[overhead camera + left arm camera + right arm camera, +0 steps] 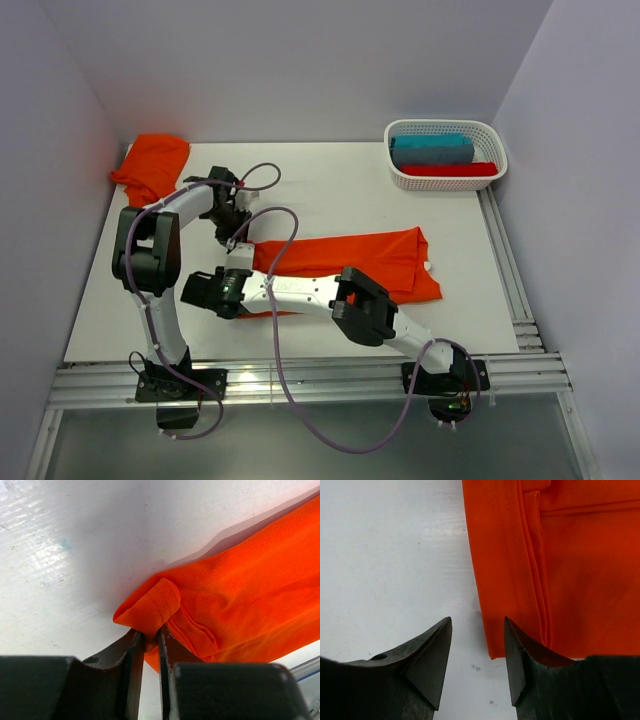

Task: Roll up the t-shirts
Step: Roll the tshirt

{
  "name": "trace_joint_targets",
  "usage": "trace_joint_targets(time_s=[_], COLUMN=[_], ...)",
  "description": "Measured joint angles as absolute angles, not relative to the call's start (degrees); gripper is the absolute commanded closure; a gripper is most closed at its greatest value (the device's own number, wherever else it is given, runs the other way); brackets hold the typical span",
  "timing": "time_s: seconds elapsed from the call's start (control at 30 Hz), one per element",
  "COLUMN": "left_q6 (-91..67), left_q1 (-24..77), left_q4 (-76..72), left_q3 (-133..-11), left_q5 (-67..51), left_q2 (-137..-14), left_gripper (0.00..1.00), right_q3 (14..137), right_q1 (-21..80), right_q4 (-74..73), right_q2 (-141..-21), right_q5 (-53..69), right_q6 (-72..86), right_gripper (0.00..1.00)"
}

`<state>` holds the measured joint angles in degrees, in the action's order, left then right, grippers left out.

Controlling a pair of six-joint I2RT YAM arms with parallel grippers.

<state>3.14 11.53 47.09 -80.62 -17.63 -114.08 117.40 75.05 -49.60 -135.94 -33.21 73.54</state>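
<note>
Flat mid-table: shirt (370,262), long axis left–right. Clenched on its folded far-left corner: left gripper (150,636), wrist low over the table. Released and empty at the near-left corner: right gripper (477,625), hem just right of the jaws. Both arms at left end, so roll probably runs rightward. Heaped far left: second shirt (152,165).

So my white table (330,190) has a folded orange t-shirt (370,260) across the middle, a bunched-up orange t-shirt (152,165) in the far left corner, white basket (440,183) far right.
</note>
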Motion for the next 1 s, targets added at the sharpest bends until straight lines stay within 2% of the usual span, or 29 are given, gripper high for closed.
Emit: trace_joint_targets(time_s=[0.6,0.7,0.87,1.0], left_q6=[3.16,3.14,3.14,3.11], left_q1=[12.19,12.25,12.43,12.47], left_q4=[47.46,47.48,47.51,47.68], left_q3=[-80.62,-80.62,-80.62,-80.64], left_q5=[-16.53,-16.38,-15.64,-15.0], left_q2=[-114.04,-114.04,-114.04,-114.04], left_gripper=[0.79,0.79,0.79,0.78], right_q3=[125.25,125.34,125.21,124.33], right_q1=[76.6,76.64,76.64,76.62], right_q4=[-60.27,-61.21,-61.41,-60.62], right_q2=[-141.99,-142.19,-142.26,-141.88], right_q5=[-34.09,-33.76,-33.32,-33.1], right_q6=[72.51,72.23,71.37,70.61], right_gripper=[0.45,0.5,0.7,0.78])
